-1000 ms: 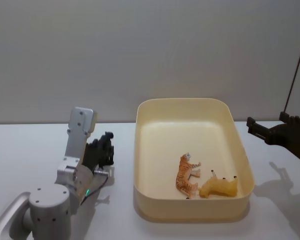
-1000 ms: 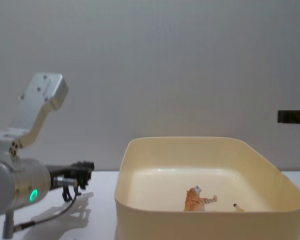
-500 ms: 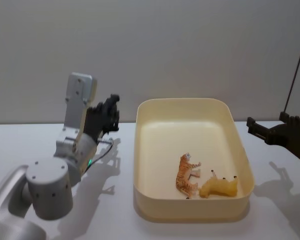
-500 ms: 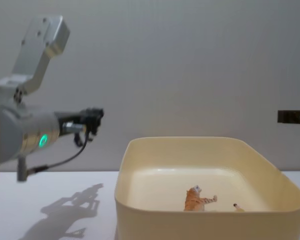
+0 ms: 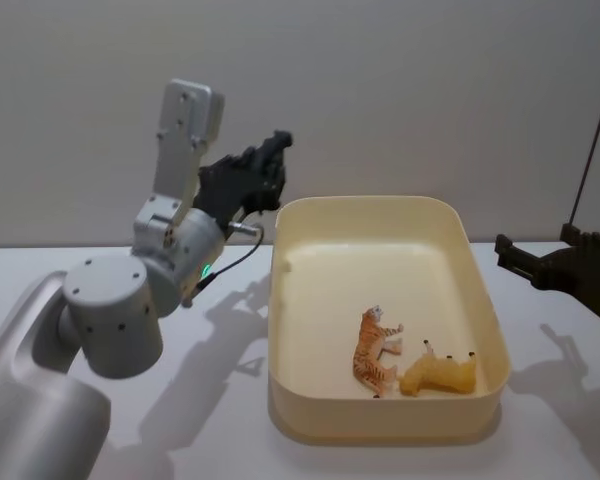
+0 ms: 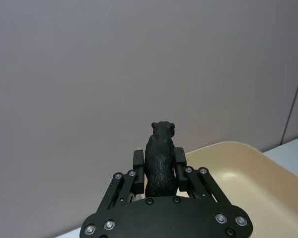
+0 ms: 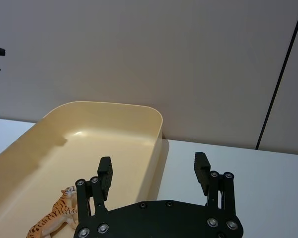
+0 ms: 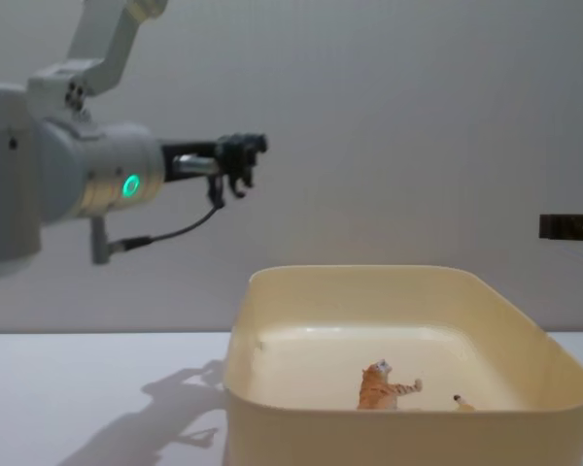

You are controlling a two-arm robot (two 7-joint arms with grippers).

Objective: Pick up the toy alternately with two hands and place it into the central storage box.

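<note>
My left gripper [image 6: 158, 164] is shut on a small black bear toy [image 6: 160, 156], held high in the air near the far left corner of the cream-yellow central storage box [image 5: 290, 300]. The chest view shows that gripper [image 8: 241, 160] and the dark toy [image 8: 235, 173] above the box's left rim [image 8: 241, 320]. Inside the box lie an orange striped tiger [image 5: 372, 352] and a yellow animal figure [image 5: 438, 374]. My right gripper [image 7: 154, 174] is open with nothing in it and hovers to the right of the box [image 7: 139, 115]; it appears at the head view's right edge [image 5: 560, 262].
The white table [image 5: 110, 290] spreads to both sides of the box. A plain grey wall stands behind it. A thin dark slanting seam [image 5: 590, 130] runs up the wall at the far right.
My left arm has risen from low over the table on the left and swung right toward the box, carrying the black toy. The right gripper has stayed still.
</note>
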